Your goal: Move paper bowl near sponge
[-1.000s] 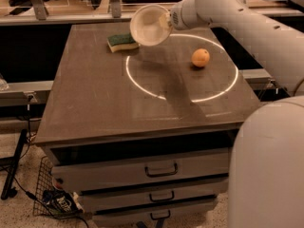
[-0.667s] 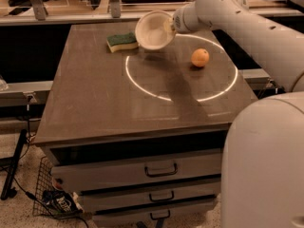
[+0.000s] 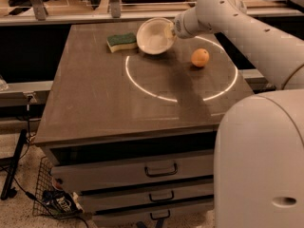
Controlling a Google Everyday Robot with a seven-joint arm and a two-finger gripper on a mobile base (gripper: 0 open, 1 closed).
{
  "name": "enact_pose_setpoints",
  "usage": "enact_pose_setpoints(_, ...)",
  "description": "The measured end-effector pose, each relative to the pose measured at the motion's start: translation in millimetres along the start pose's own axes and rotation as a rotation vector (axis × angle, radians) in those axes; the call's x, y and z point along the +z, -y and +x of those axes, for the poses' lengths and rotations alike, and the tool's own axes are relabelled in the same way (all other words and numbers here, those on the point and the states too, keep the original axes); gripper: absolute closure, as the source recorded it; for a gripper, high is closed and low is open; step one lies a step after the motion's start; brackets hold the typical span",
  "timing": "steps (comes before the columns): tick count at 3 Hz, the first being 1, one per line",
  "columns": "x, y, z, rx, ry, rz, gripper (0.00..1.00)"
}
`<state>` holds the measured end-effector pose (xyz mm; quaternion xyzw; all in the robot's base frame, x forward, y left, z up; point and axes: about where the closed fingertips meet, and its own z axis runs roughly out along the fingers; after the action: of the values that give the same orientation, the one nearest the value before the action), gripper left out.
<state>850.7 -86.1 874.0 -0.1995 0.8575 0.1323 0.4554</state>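
Note:
The off-white paper bowl (image 3: 154, 36) is tilted toward the camera at the far middle of the table, its low edge at or just above the tabletop. My gripper (image 3: 172, 30) is opening at the bowl's right rim, with the white arm reaching in from the right. The sponge (image 3: 121, 42), green on top with a yellow base, lies flat just left of the bowl, almost touching its rim.
A round orange fruit (image 3: 200, 57) sits right of the bowl. A bright ring of light marks the grey tabletop (image 3: 104, 103). Drawers are below the front edge. My white base fills the lower right. A wire basket stands on the floor at lower left.
The bowl has come down and moved slightly right with my gripper, from above the sponge to table level beside it. Sponge and orange have not moved.

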Motion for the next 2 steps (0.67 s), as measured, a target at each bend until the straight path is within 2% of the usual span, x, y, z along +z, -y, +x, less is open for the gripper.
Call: enact_pose_setpoints(2, 11.3, -4.6, -10.2, -0.016, 0.001, -0.047, 0.04)
